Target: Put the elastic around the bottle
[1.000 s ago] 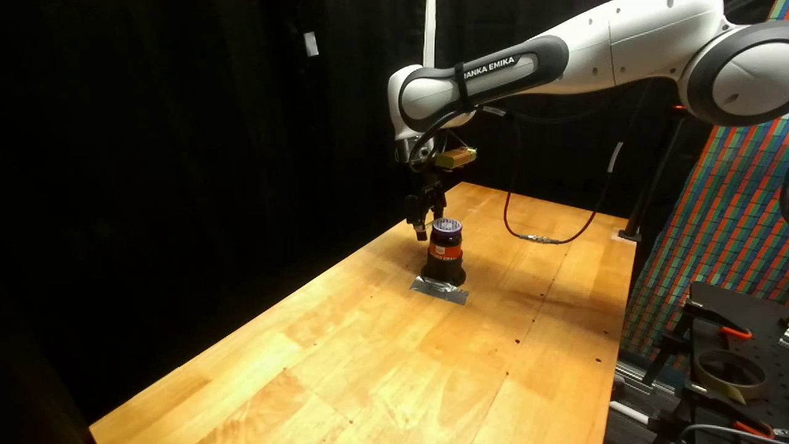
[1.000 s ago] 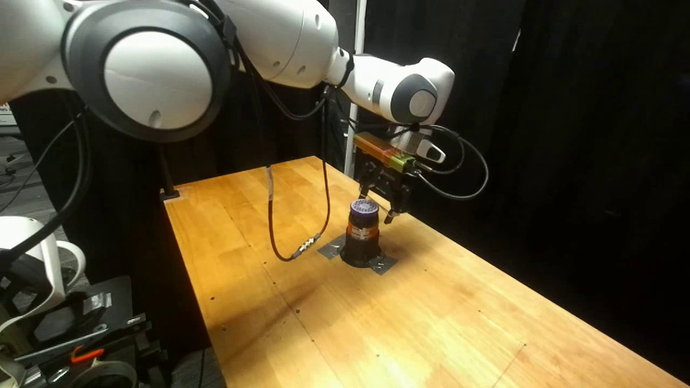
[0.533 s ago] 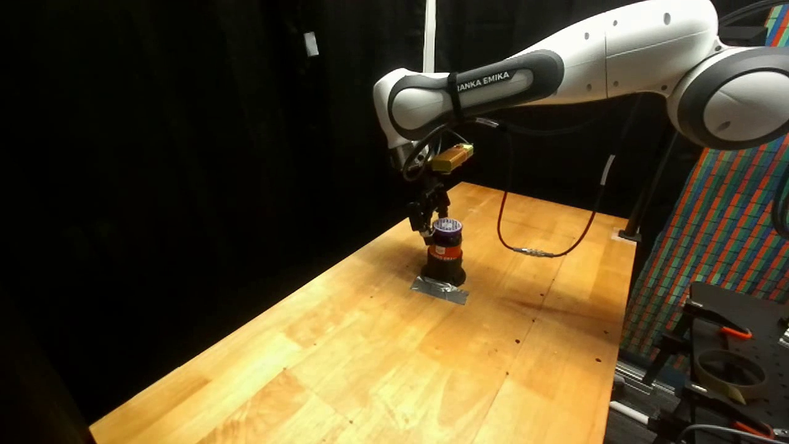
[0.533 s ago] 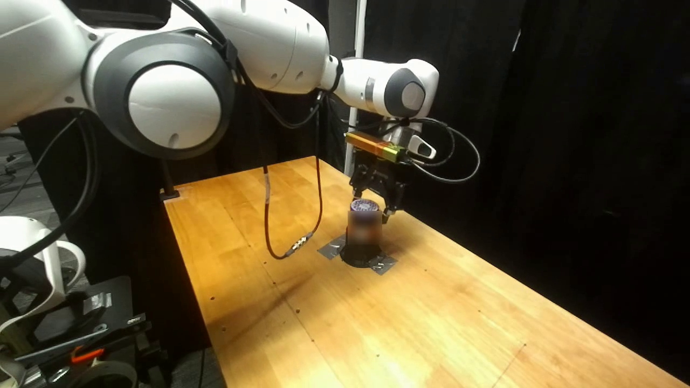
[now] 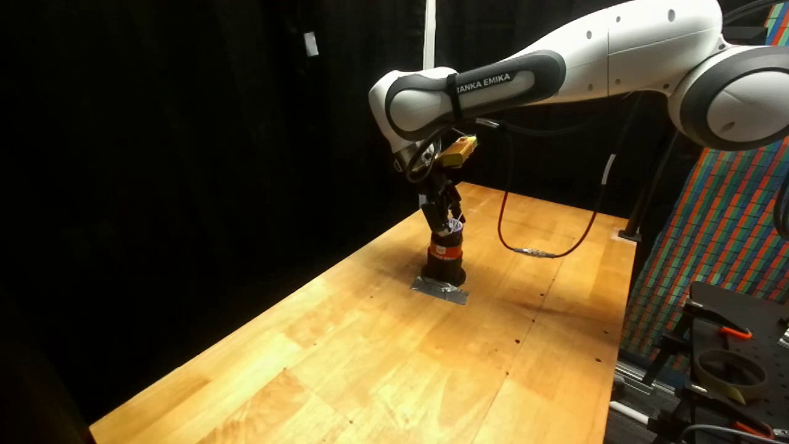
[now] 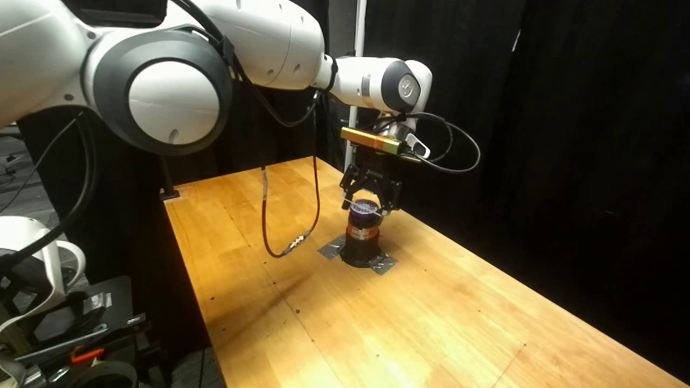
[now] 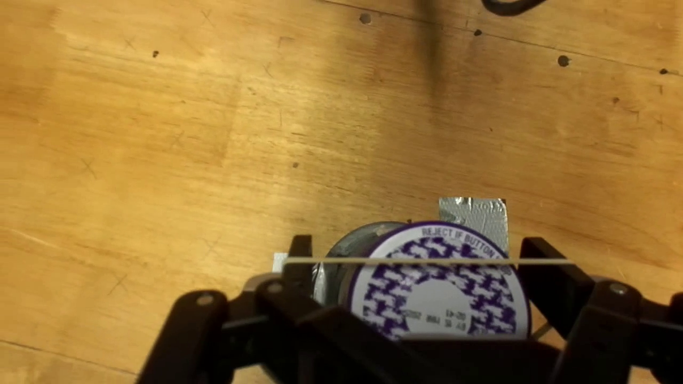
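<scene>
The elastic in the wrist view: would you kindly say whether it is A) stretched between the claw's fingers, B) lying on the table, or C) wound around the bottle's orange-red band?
A: the elastic spans the open claw as a straight, pale line between its fingers.

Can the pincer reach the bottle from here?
Probably yes: the pincer is open at the bottle, its fingers flanking the lid in the wrist view; only the stretched elastic crosses between them. One side looks tight.
</scene>
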Robot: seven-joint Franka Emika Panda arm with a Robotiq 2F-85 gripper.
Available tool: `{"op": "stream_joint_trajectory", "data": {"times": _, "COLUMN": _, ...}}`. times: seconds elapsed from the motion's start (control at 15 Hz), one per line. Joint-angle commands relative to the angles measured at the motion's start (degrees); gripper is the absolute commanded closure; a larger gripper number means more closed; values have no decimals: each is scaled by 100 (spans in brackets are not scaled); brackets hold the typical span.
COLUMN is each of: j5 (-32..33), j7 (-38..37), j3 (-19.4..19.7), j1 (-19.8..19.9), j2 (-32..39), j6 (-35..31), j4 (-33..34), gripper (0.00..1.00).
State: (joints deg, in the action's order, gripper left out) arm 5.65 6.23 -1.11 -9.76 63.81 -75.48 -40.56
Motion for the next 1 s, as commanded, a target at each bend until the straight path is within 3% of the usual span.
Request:
{"op": "stream_joint_trajectory", "data": {"times": 0.0, "j5": 118, "j7": 464, "j3": 16, "j1": 136, "j2": -548, "j6": -106, "j4": -669, "gripper": 0}}
{"op": "stream_joint_trajectory", "data": {"times": 0.67, "j5": 97, "j7": 820, "j3": -75, "j1": 231, "j2": -1923, "j6": -2506, "j4": -3361, "gripper": 0}}
{"op": "stream_joint_trajectory", "data": {"times": 0.93, "j5": 72, "j7": 675, "j3": -177, "j1": 322, "j2": -2399, "j6": -3174, "j4": -4419, "gripper": 0}}
